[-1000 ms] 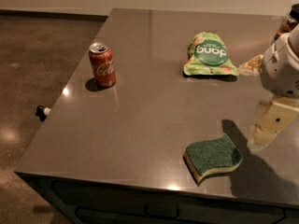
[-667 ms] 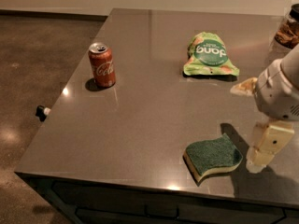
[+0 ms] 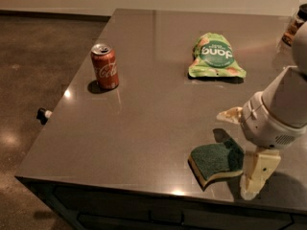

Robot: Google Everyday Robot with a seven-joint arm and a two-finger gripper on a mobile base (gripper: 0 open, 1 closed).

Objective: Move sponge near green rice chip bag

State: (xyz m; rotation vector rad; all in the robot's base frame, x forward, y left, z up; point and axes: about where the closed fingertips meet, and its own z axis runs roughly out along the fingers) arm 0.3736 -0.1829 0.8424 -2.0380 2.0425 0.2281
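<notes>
Downward travel of the gripper [image 3: 235,153] is the only change: it was higher and further to the right a second ago, and it now sits low over the tabletop, at the right end of the sponge.

1. Sponge. The wavy-edged scrub sponge [image 3: 213,161], dark green rough top over pale yellow foam, lies flat near the front edge of the table, rough side up. Its right end lies between the two fingers. It has not shifted since the earlier frames.
2. Gripper. The fingers are spread apart and hold nothing. The far finger [image 3: 231,114] stands beyond the sponge's rear edge. The near finger [image 3: 259,172] stands just beside its front right corner, tip close to the surface. Judged purpose: this straddle puts the foam body between the pads, ready for a pinch across its width. Contact with the sponge cannot be confirmed.
3. Target. The crinkled light-green rice chip bag [image 3: 216,56], with a dark green round logo, lies flat well beyond the far finger and has not moved. The sponge is not yet near it.
4. Surroundings. The red soda can [image 3: 105,66] stands upright far to the left of both fingers on the grey tabletop [image 3: 153,123], in the same place as before.
</notes>
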